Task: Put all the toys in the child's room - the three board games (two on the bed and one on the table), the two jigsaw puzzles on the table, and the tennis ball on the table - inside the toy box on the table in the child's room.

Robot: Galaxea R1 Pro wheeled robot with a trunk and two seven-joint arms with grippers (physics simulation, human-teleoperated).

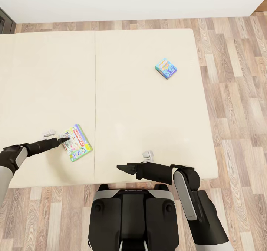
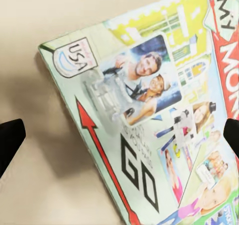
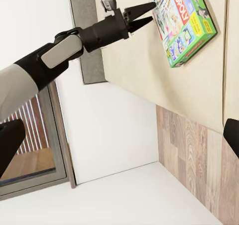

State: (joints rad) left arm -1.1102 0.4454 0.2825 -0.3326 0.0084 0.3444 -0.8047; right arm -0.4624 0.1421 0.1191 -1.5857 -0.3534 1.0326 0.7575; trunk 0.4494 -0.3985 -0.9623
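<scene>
Board game lies flat on the bed, near its front edge. Left gripper, jaws wide, sits at its edge; best straddle that edge squarely before closing.

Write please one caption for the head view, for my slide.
Open left gripper reaches the white, green-edged board game box on the beige mattress; small blue box lies apart.

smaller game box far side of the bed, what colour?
Mostly blue, with yellow and orange print on top: the smaller board game, best seen in the head view on the mattress.
</scene>
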